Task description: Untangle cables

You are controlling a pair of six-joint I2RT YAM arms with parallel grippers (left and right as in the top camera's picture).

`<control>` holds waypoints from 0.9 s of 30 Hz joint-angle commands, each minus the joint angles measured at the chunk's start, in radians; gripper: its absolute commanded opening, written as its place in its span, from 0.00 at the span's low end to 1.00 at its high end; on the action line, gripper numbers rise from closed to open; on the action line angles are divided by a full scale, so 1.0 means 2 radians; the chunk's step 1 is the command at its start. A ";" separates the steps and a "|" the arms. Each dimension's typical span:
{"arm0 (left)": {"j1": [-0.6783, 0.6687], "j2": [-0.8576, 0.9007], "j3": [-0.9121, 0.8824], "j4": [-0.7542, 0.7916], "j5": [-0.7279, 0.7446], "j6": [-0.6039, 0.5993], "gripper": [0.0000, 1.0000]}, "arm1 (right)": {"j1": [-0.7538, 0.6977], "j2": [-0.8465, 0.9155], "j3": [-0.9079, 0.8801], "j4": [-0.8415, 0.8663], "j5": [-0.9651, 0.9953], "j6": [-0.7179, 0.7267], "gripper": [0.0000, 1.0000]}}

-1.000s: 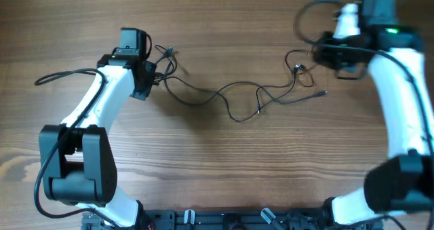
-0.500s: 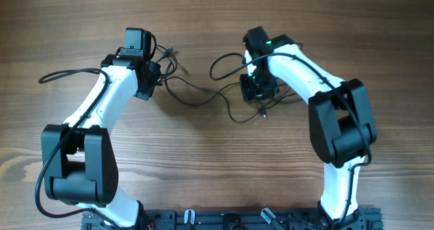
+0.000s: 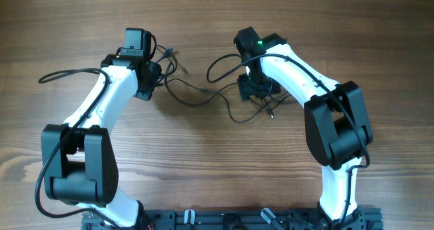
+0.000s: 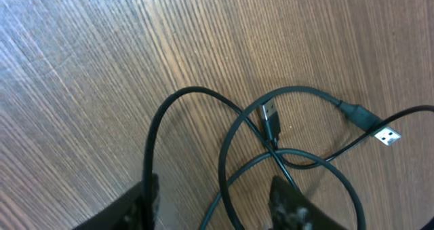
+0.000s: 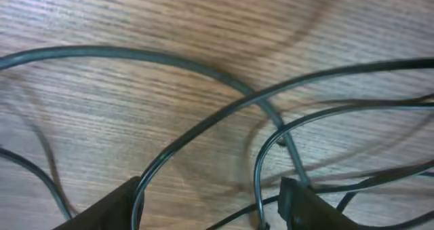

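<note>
My left pincer [image 4: 215,206] is spread wide over the cables [image 5: 102,51]. They lie tangled on the table [image 3: 203,162], toward twelve o'clock of its centre (one silver plug [image 4: 386,136] is loose). My right pincer [image 5: 210,206] is also spread, with strands crossing between its fingers.

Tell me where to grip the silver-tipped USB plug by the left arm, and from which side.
Take the silver-tipped USB plug by its black moulded collar, coming straight down and closing across its width. It lies flat on the table, with a cable crossing over it, and the collar is thicker than the wire.
</note>
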 commanded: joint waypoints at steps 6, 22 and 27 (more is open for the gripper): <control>-0.002 -0.004 0.000 -0.002 -0.001 0.002 0.59 | 0.002 -0.013 -0.100 0.081 -0.063 -0.015 0.04; -0.002 -0.004 0.000 -0.004 -0.001 0.002 0.77 | -0.254 -0.232 0.097 0.117 0.145 -0.016 0.04; -0.002 -0.004 0.000 -0.004 -0.001 0.002 0.81 | -0.416 -0.210 0.094 0.182 0.149 -0.029 0.04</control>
